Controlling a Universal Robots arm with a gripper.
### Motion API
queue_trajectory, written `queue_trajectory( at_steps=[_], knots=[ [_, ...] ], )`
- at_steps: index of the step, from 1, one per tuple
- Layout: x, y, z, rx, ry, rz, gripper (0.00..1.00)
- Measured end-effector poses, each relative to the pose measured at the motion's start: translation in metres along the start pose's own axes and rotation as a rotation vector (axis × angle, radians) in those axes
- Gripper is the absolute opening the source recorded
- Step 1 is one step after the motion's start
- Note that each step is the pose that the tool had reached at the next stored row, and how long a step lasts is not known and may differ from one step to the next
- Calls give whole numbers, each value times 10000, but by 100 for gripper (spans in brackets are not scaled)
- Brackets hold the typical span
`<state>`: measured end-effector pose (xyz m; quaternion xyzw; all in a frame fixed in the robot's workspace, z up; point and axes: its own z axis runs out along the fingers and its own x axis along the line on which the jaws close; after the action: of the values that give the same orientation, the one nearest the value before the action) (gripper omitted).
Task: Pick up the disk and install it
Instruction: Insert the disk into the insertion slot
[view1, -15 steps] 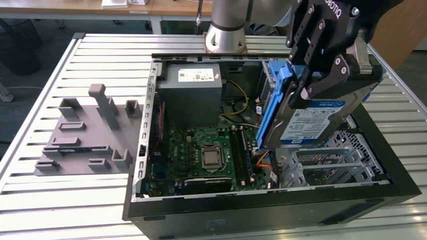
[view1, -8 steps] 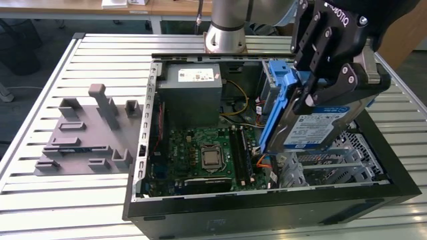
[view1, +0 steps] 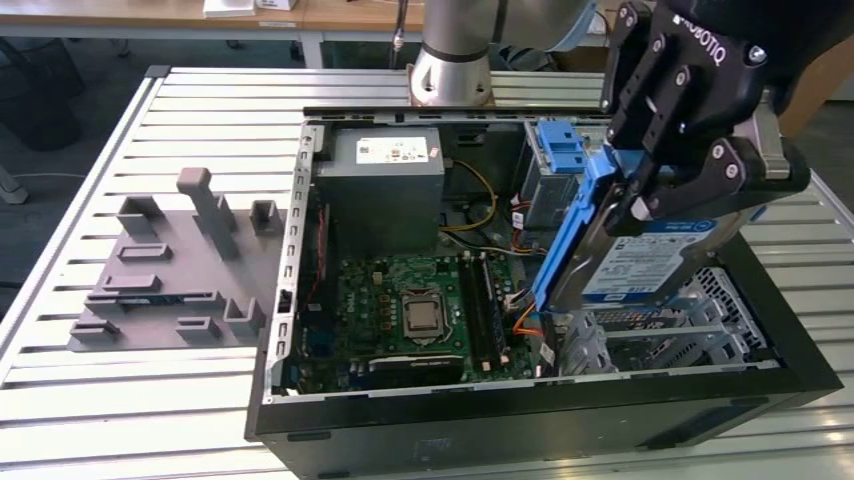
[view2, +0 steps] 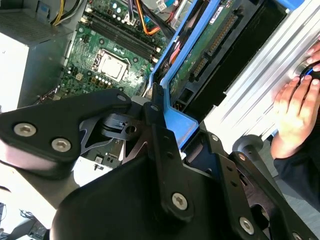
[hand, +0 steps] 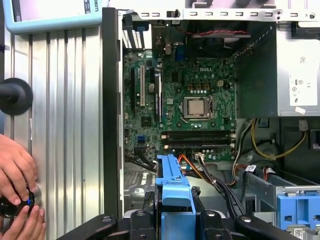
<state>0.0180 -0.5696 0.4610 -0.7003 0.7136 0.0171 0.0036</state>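
My gripper (view1: 674, 195) is shut on the top edge of the disk (view1: 654, 262), a silver drive with a blue-and-white label and blue side rails. It hangs tilted on edge over the open computer case (view1: 534, 405), above the metal drive cage (view1: 674, 340) at the exterior view's right. The second wrist view shows the disk's (view2: 210, 47) green circuit-board side, with a blue rail clamped in the gripper (view2: 165, 125). In the first wrist view the blue rail of the disk (hand: 172, 182) rises out of the gripper (hand: 172, 222), over the motherboard's edge.
Inside the case lie the green motherboard (view1: 414, 310), a grey power-supply box (view1: 380, 190), loose cables (hand: 220, 180) and a blue latch piece (view1: 561, 150). A grey fixture (view1: 174, 270) sits on the slatted table at the exterior view's left. A person's hands (hand: 15, 175) rest beside the case.
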Motion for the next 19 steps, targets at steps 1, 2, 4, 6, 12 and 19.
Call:
queue_trajectory(
  at_steps=[1,2,4,6,12,19],
  knots=[
    [0,-20,3,0,0,1,36],
    [0,-42,7,0,-1,0,36],
    [0,-86,13,0,-2,0,36],
    [-1,-127,17,0,-1,-1,36],
    [-1,-144,19,0,-2,1,36],
    [5,-192,32,0,-2,-1,36]
  ],
)
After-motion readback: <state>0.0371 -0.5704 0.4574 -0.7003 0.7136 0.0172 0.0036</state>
